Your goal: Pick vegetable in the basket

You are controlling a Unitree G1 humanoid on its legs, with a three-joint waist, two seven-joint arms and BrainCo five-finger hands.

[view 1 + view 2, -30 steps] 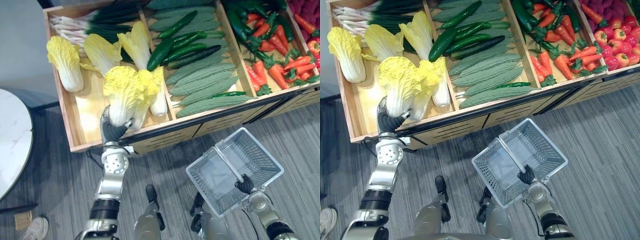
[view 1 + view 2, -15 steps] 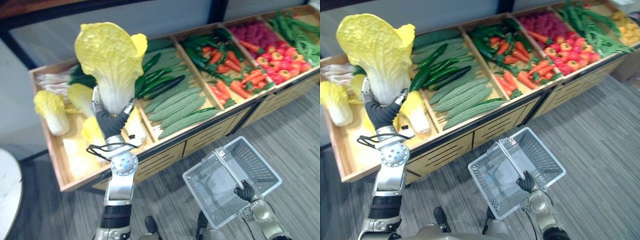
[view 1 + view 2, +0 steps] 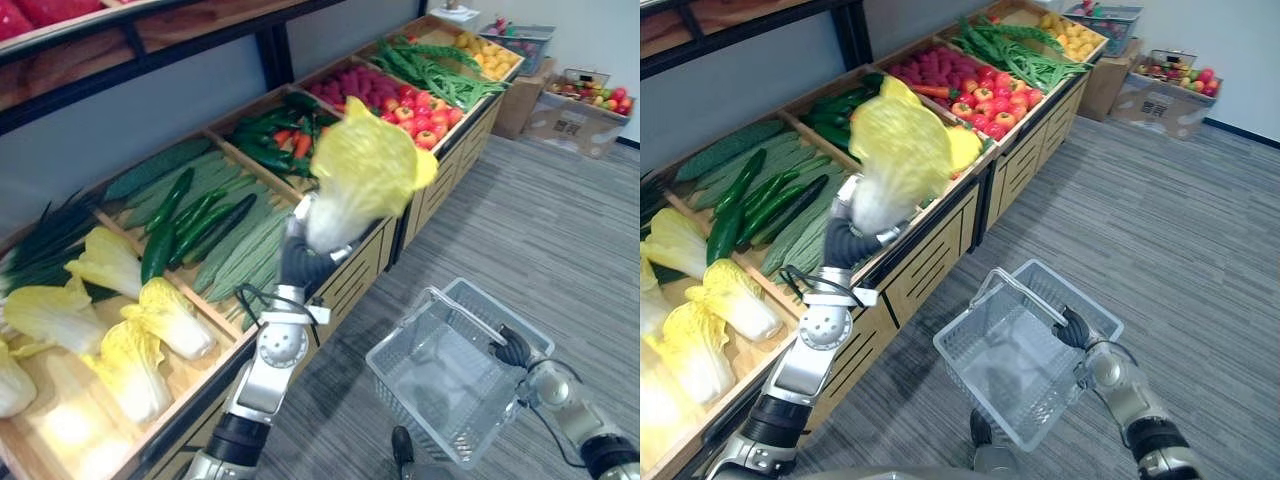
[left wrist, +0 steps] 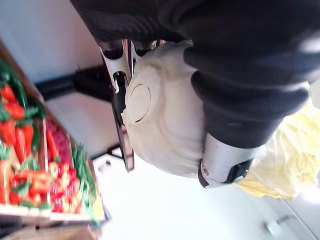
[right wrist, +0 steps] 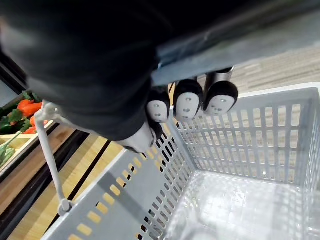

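Napa cabbage stands upright in the left hand, leaves above it. Display stand is behind and left of that hand: cucumbers in a compartment to its left, more cabbages further left. Basket hangs under the right hand, down-right of the left hand.

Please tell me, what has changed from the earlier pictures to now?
The left hand has lifted the napa cabbage out of its compartment and carried it to the robot's right, nearer the basket. Unchanged: that hand grips the cabbage's base, the right hand holds the basket's handle, the basket is empty.
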